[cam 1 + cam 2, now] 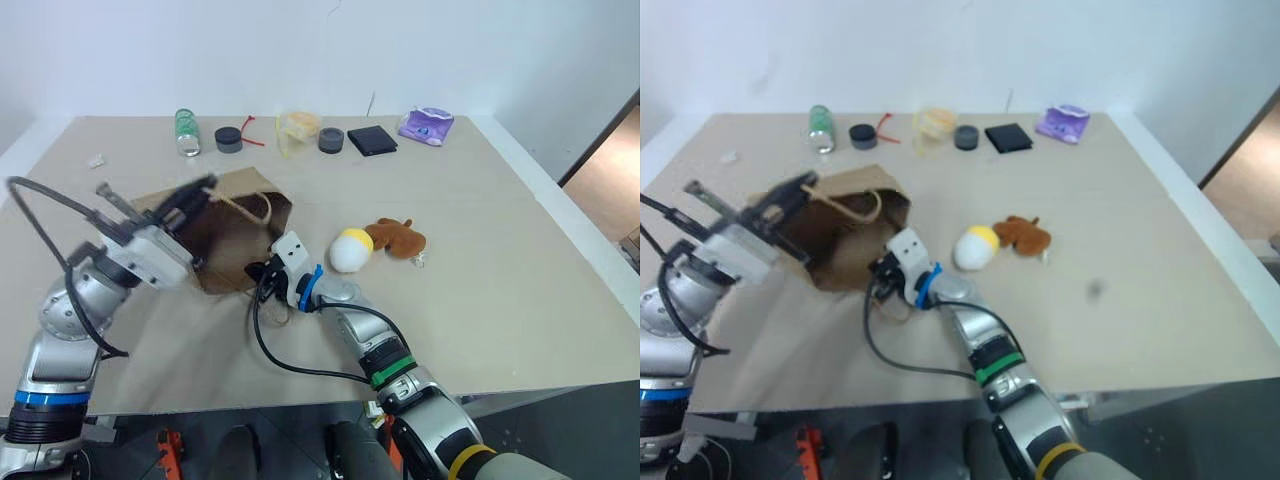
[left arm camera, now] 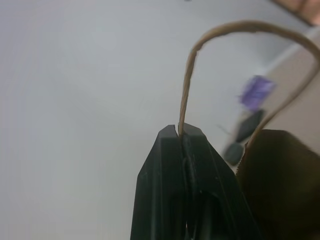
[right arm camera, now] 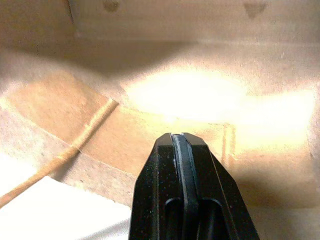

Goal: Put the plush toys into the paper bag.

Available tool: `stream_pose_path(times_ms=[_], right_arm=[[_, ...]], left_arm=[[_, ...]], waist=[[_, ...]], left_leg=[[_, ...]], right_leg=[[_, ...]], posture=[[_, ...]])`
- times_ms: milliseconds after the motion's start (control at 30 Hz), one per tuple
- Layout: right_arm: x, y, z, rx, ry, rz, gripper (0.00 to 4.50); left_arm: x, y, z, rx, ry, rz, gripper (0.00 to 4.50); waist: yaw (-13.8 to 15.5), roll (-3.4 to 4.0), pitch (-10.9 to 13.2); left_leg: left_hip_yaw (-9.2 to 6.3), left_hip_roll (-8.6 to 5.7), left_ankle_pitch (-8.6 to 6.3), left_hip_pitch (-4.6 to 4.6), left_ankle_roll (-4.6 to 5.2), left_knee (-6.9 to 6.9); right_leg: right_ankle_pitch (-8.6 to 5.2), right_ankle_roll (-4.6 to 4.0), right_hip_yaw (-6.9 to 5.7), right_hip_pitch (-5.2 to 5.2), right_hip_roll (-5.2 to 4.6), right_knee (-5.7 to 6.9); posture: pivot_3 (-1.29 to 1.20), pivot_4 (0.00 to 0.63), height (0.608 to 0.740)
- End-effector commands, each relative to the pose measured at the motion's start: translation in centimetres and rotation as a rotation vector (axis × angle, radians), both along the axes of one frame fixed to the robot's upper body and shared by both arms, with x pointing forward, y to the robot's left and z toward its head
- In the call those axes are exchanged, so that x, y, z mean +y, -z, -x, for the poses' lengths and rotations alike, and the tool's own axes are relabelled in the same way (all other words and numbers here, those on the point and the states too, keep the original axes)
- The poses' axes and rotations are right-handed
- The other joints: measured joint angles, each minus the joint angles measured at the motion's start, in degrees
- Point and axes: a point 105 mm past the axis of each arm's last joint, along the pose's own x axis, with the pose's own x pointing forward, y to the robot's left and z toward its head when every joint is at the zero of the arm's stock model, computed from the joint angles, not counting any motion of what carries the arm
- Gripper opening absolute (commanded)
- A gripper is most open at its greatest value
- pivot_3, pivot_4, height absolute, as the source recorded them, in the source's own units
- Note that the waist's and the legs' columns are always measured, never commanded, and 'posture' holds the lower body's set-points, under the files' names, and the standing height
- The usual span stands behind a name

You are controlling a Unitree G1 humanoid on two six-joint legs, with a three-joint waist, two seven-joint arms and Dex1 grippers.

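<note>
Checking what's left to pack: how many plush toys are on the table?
2: the white and yellow egg plush and the brown furry plush lie touching, beside the paper bag. Others inside the bag can't be ruled out.

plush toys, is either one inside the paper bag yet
No, the white egg-shaped toy and brown furry toy lie on the table beside the paper bag.

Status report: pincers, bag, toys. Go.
Left pincer shut on paper bag handle, holding paper bag open. Right pincer shut, empty, at bag mouth. Egg plush and brown plush on table, path clear.
</note>
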Motion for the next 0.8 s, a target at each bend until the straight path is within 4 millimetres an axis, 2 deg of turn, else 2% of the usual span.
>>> stream_pose_path(times_ms=[33,100,233,367,433,467,500,533,600,667,700,800], right_arm=[[-0.4,1.2,0.2,0.035,0.003,0.018,0.05],[-0.3,0.5,0.3,0.008,-0.008,-0.007,0.05],[-0.1,-2.5,0.9,-0.089,-0.067,-0.125,0.05],[-1.3,-6.2,1.6,-0.192,-0.127,-0.229,1.23],[-2.7,-8.5,2.0,-0.261,-0.141,-0.264,2.22],[-3.6,-9.3,2.3,-0.280,-0.154,-0.264,2.65],[-4.8,-10.0,2.6,-0.291,-0.164,-0.261,3.01],[-5.8,-10.4,2.8,-0.290,-0.166,-0.250,3.60],[-7.8,-10.8,2.6,-0.282,-0.135,-0.221,4.48],[-10.8,-10.9,1.4,-0.255,-0.035,-0.160,4.50],[-12.0,-10.5,0.8,-0.242,0.017,-0.106,4.50],[-14.8,-8.4,-0.6,-0.188,0.123,0.066,4.50]], left_arm=[[0.0,-1.1,0.6,-0.043,0.000,0.024,0.00],[-0.3,-0.4,0.5,-0.015,0.013,0.017,0.00],[-1.0,1.0,0.5,0.042,0.038,0.001,0.00],[-1.3,1.5,0.4,0.075,0.050,0.003,0.00],[-1.5,1.6,0.5,0.081,0.057,0.004,0.00],[-1.5,1.6,0.5,0.081,0.059,0.006,0.43],[-1.6,1.7,0.5,0.086,0.064,0.009,0.57],[-1.7,1.7,0.6,0.088,0.067,0.010,1.01],[-1.7,1.7,0.7,0.092,0.074,0.013,1.96],[-1.7,1.8,0.8,0.095,0.076,0.014,2.92],[-1.6,1.9,0.8,0.097,0.076,0.013,3.26],[-1.6,2.0,0.9,0.101,0.079,0.012,4.33]], waist=[[0.0,-0.02,0.0],[0.0,-0.02,0.0],[0.0,-0.01,0.0],[0.0,0.01,0.0],[0.0,0.02,0.0],[0.0,0.02,0.0],[0.1,0.02,0.0],[0.2,0.01,0.0],[0.2,0.01,0.0],[0.1,0.02,0.0],[0.1,0.02,0.0],[0.1,0.04,0.0]], left_leg=[[0.00,0.00,0.00,-0.01,0.00,0.00],[0.00,0.00,0.00,-0.01,0.00,-0.04],[0.00,0.00,0.00,-0.05,0.00,-0.08],[0.00,0.00,0.00,-0.28,-0.01,-0.07],[-0.01,0.00,0.00,-0.27,-0.01,-0.07],[-0.01,0.00,0.00,-0.27,-0.01,-0.07],[-0.01,0.00,0.00,-0.28,-0.01,-0.07],[-0.01,0.00,0.00,-0.29,-0.01,-0.07],[0.00,-0.01,0.00,-0.28,-0.01,-0.07],[0.01,-0.01,0.00,-0.26,-0.02,-0.07],[0.02,-0.01,0.00,-0.26,-0.01,-0.08],[0.03,-0.01,0.00,-0.25,-0.01,-0.08]], right_leg=[[0.00,0.00,0.00,0.00,0.00,-0.01],[-0.02,-0.02,0.00,-0.02,0.00,-0.01],[-0.06,-0.02,0.00,-0.06,0.00,-0.01],[-0.05,0.00,0.01,-0.26,0.01,-0.01],[-0.05,0.00,0.00,-0.26,0.02,-0.01],[-0.05,0.00,0.00,-0.26,0.02,-0.01],[-0.05,0.00,0.00,-0.25,0.01,-0.01],[-0.07,0.02,0.00,-0.25,0.00,-0.02],[-0.09,0.04,0.00,-0.23,-0.02,-0.04],[-0.09,0.02,0.01,-0.24,-0.03,-0.05],[-0.08,0.02,0.01,-0.24,-0.03,-0.05],[-0.06,-0.01,0.02,-0.26,-0.03,-0.05]], posture=[[0.00,0.150,0.740],[0.00,0.150,0.740],[0.00,0.150,0.740],[0.00,0.150,0.740],[0.00,0.150,0.740],[0.00,0.150,0.740],[0.00,0.150,0.740],[0.00,0.150,0.740],[0.00,0.150,0.740],[0.00,0.150,0.740],[0.00,0.150,0.740],[0.00,0.150,0.740]])
